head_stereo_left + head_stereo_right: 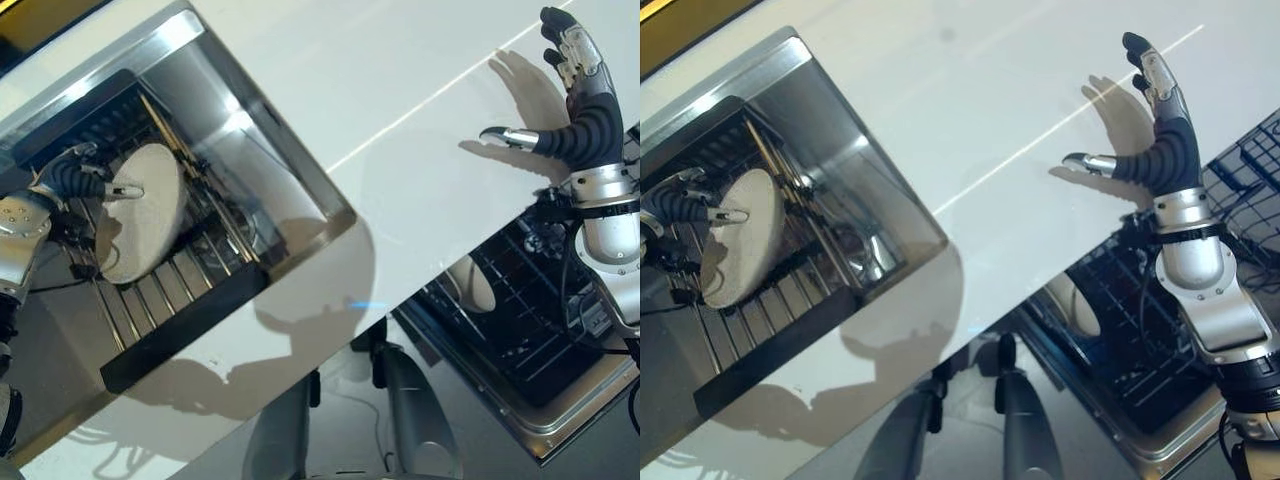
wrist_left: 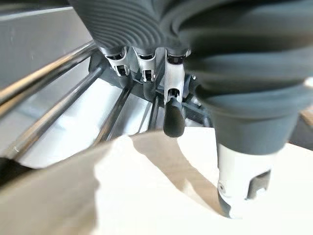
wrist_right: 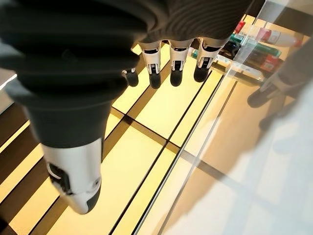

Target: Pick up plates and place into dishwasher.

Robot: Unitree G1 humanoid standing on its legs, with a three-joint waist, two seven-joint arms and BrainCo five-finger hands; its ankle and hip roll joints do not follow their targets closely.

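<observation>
In the steel sink (image 1: 262,138) set into the white counter (image 1: 400,80), a round cream-coloured plate (image 1: 143,212) stands on its edge in a wire rack (image 1: 150,290), leaning a little. The left hand (image 1: 78,180) reaches into the sink and is open at this plate's upper rim: the thumb lies on the face that looks toward the camera, and in the left wrist view the fingers (image 2: 173,115) go down behind the rim, so the plate is between them but not yet pinched. The right hand (image 1: 1155,120) is held above the counter, well apart from the sink, with its fingers straight and its thumb spread; it holds nothing. Below the counter edge, on the robot's right side, the open dishwasher (image 1: 545,430) shows its dark wire basket (image 1: 530,300), and one pale plate (image 1: 480,283) already stands in it. I judge that the step now is to close the left hand on the plate's rim. The grip will take only the rim, so the plate may turn or slip between thumb and fingers when its weight comes free. Its lower edge sits between the rack wires and could catch there if the pull is not straight. On the way to the dishwasher it must also pass the sink wall and the counter edge, where a knock could loosen it.
</observation>
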